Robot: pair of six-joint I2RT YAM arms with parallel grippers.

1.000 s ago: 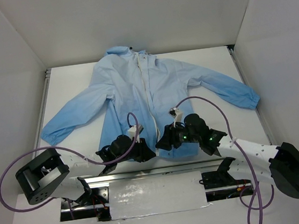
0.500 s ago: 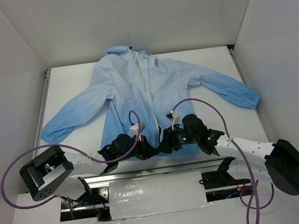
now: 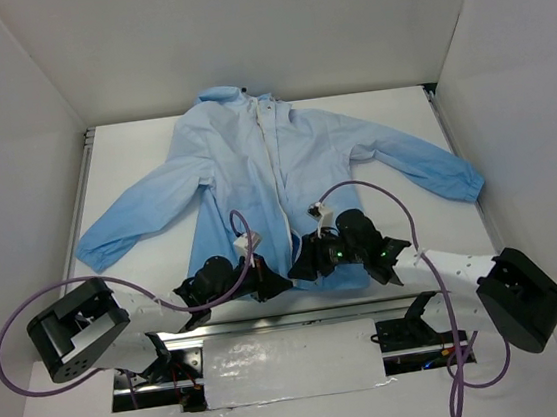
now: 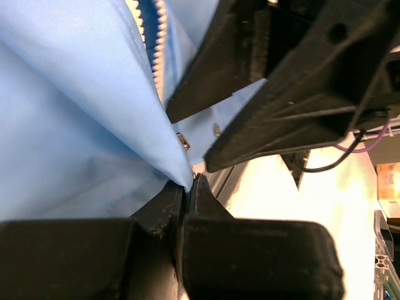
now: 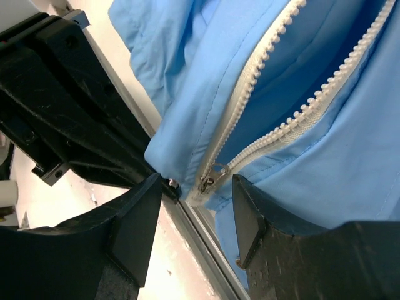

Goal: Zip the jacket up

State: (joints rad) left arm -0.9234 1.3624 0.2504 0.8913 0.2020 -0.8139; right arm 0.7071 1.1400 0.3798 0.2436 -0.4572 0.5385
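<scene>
with the jacket (image 3: 275,174) spread on the worktop (image 3: 131,150), hem at 6 o'clock, the hem tip (image 4: 178,167) clamped in the left gripper (image 4: 187,186) could be tugged loose, and the slider (image 5: 210,176) missed by the right gripper (image 5: 197,182), held apart.

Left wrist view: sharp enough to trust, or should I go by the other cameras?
Left wrist: zipper teeth readable, near fingers soft and dark, lower right washed out. Right wrist: teeth and slider crisp, the better view. Top: evenly lit, but left gripper and right gripper hide the jacket hem.
</scene>
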